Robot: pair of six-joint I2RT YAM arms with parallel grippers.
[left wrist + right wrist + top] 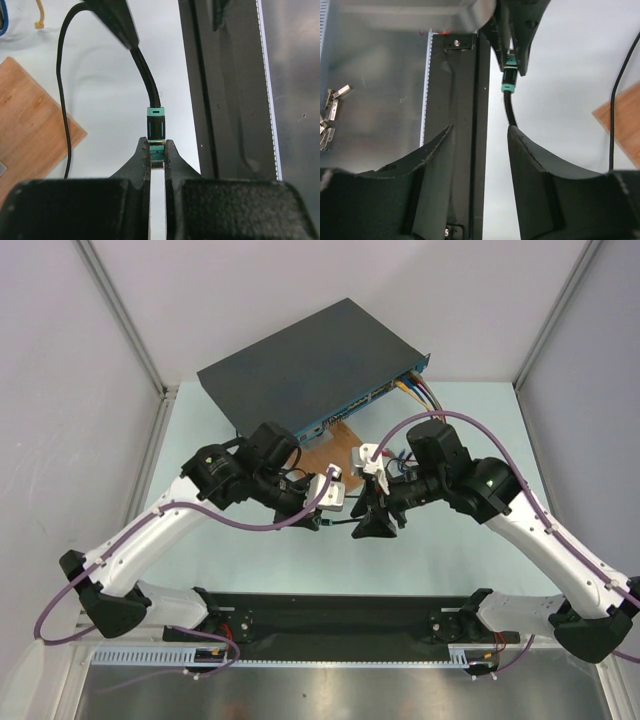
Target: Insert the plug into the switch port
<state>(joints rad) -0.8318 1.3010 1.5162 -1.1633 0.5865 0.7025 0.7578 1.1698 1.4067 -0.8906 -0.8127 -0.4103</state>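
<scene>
Plug [157, 162] sat pinched by its pale tip in the closed left gripper [157, 148], low centre of the left wrist view. It was well apart from the switch port [365, 405] row at upper centre of the top view. Right gripper [480, 131] stood partly open, black cable [150, 85] passing one fingertip, nothing clamped. Risk: left fingers covered the tip that must enter the port, so a handover looked needed. A loose catch on the cable could let the plug twist or drop.

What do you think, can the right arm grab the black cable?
Probably yes. The right gripper has open jaws, with the cable just at one jaw's tip and nothing in between, while the left gripper holds the plug.
</scene>
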